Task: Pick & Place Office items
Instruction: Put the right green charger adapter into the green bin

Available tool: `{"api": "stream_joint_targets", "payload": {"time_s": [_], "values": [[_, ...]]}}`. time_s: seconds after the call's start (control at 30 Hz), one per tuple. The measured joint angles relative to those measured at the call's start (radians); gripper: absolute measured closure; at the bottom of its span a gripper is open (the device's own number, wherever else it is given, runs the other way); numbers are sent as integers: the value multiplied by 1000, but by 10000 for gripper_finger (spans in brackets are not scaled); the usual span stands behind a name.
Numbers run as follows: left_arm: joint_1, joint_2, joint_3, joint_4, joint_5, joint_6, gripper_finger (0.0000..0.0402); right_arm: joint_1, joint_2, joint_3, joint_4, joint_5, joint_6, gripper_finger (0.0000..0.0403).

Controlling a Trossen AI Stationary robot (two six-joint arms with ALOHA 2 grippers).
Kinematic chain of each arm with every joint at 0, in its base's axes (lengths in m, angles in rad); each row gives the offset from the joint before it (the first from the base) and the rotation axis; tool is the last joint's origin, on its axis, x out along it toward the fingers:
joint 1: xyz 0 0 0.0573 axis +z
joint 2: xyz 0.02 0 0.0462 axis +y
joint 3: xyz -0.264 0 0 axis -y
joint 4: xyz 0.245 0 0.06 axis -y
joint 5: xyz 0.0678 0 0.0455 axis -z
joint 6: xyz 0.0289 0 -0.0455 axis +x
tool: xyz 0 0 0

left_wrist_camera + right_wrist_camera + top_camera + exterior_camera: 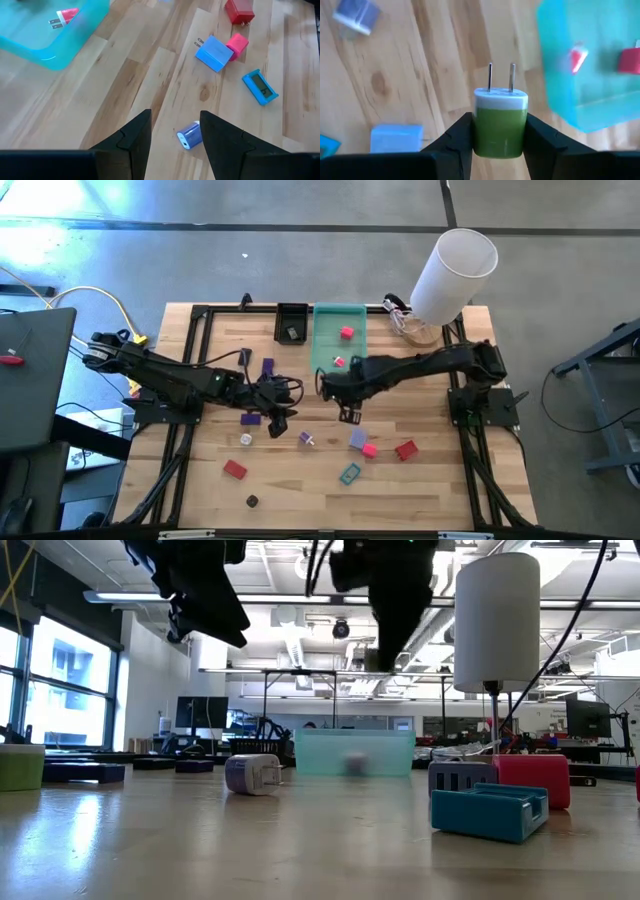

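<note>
My right gripper (499,125) hovers above the table beside the near end of the translucent green tray (339,340) and is shut on a green charger with a white top and two prongs (500,115). My left gripper (175,132) is open and raised over the table's middle (283,412), touching nothing. A small blue-purple plug (189,135) lies on the wood below it, beside one finger. Two red-pink pieces (346,332) lie in the tray. A lavender block (215,52), pink piece (237,44), red charger (239,11) and teal piece (260,86) lie on the table. My right gripper pinches the green charger by the two opposite sides of its green body (482,135), one finger on each side. The white end with the prongs (501,77) sticks out past the fingertips. The charger is lifted clear of the table.
A small black tray (291,323) sits left of the green tray, and a big white cylinder (452,272) stands at the far right corner. More pieces lie toward the near left: purple (250,419), grey-white (246,439), red (235,469), black (252,501).
</note>
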Motion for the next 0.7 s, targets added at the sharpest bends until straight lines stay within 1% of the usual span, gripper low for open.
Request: {"api": "stream_joint_targets", "payload": {"time_s": [0.13,0.37,0.53,0.6,0.7], "values": [[-20,0,0,0,0,-1,240,-61,-2,67,-58,-2,-27,282],[-49,0,0,0,1,-3,240,-246,-2,77,-70,-17,-82,282],[-60,0,0,-1,1,-3,240,-389,12,77,-26,-89,-100,282],[-60,0,0,-3,1,-3,240,-432,28,78,10,-117,-100,283],[-60,0,0,-5,1,-3,240,-488,54,77,35,-186,-100,282]]}}
